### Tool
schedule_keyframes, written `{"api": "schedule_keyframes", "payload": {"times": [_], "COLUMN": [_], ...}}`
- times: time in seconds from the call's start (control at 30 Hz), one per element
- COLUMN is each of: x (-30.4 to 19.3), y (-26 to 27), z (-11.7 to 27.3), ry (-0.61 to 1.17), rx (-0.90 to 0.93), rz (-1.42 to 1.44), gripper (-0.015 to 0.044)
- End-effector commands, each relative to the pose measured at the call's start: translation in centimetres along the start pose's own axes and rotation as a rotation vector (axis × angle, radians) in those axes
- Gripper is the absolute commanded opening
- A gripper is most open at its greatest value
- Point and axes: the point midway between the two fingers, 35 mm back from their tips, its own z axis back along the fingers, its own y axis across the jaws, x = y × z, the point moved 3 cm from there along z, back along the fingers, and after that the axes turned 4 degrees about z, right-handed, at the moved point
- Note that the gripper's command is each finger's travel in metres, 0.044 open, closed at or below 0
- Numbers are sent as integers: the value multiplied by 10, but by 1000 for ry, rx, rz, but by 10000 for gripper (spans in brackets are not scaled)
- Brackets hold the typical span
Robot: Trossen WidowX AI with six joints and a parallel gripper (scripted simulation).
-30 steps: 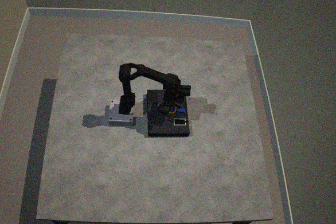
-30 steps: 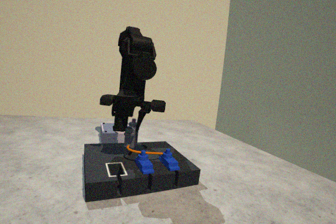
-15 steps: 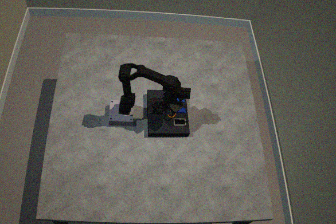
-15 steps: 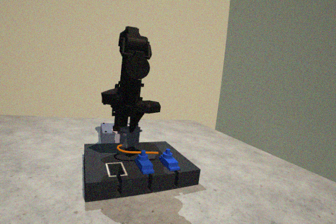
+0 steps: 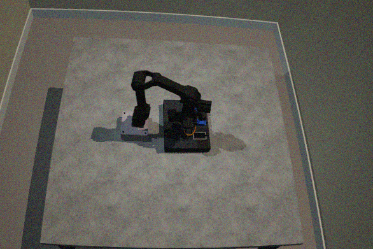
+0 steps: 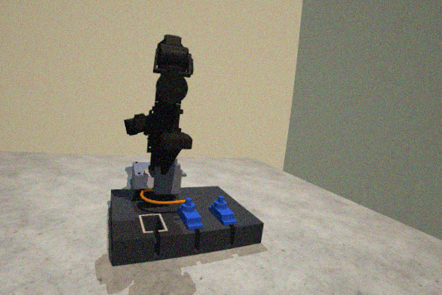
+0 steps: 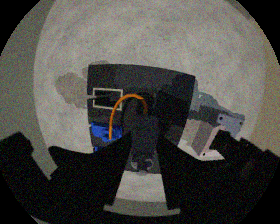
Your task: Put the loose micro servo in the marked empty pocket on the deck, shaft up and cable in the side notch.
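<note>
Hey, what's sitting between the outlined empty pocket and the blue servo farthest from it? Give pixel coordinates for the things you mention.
One more blue servo (image 5: 201, 122) (image 6: 191, 217) (image 7: 105, 132), mounted on the deck (image 5: 173, 147) (image 6: 130, 247) (image 7: 141, 73) next to the pocket (image 5: 200, 135) (image 6: 151, 223) (image 7: 107, 99). The exterior view shows it.

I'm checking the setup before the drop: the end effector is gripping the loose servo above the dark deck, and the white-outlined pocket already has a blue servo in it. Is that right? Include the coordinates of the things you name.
Not quite: the white-outlined pocket (image 5: 200, 135) (image 6: 152, 223) (image 7: 107, 99) is empty, as the exterior view shows. The rest stands: the end effector (image 6: 164, 171) (image 7: 144, 136) is gripping the loose servo (image 6: 167, 182) (image 7: 143, 145) above the dark deck (image 5: 188, 144) (image 6: 130, 247) (image 7: 141, 75).
</note>
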Motion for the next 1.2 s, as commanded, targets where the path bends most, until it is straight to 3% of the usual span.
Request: {"api": "schedule_keyframes", "payload": {"times": [0.0, 1.07, 1.17], "x": [3, 27, 29], "y": [-1, -11, -12], "z": [0, 0, 1], "ry": [5, 3, 2], "rx": [1, -3, -3], "rz": [-159, -1274, -1281], "gripper": [0, 0, 0]}}
